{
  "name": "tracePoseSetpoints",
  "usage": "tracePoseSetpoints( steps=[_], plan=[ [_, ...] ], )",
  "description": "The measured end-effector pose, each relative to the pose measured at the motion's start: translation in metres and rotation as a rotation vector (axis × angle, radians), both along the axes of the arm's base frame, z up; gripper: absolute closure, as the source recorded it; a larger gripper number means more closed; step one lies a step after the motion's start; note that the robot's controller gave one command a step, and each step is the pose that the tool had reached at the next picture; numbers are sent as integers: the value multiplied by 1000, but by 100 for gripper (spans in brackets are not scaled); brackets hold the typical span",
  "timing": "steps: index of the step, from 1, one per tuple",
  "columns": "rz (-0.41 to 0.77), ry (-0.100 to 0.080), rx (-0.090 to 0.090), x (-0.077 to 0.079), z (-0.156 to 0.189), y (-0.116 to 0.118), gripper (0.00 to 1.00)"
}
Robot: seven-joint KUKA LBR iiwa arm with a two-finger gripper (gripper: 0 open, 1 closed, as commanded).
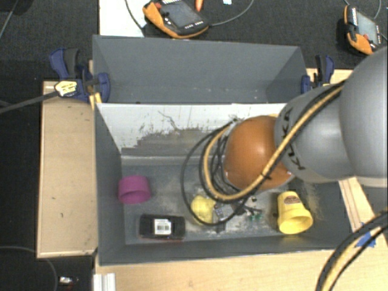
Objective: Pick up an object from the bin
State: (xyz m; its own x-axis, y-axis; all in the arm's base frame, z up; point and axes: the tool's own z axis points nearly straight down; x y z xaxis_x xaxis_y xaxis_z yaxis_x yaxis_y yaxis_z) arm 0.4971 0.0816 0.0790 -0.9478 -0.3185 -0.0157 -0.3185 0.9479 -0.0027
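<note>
Partial KUKA lettering shows on the arm [295,156]

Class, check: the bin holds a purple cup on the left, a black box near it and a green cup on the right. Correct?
No: the camera view shows the right-hand cup is yellow, not green. The purple cup and black box stand.

1. The small purple plastic cup [133,190] sits left in the grey metal bin [194,71].
2. The flat black box [162,226] lies before it (by the front wall).
3. The round yellow ball [203,209] is right of that, and the tipped yellow plastic cup [293,212] farther right.
</note>
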Motion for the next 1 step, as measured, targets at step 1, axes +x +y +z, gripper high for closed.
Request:
tracePoseSetpoints(
  steps=[1],
  plan=[
    [-2,12,-1,-3,29,0,100]
  ],
)
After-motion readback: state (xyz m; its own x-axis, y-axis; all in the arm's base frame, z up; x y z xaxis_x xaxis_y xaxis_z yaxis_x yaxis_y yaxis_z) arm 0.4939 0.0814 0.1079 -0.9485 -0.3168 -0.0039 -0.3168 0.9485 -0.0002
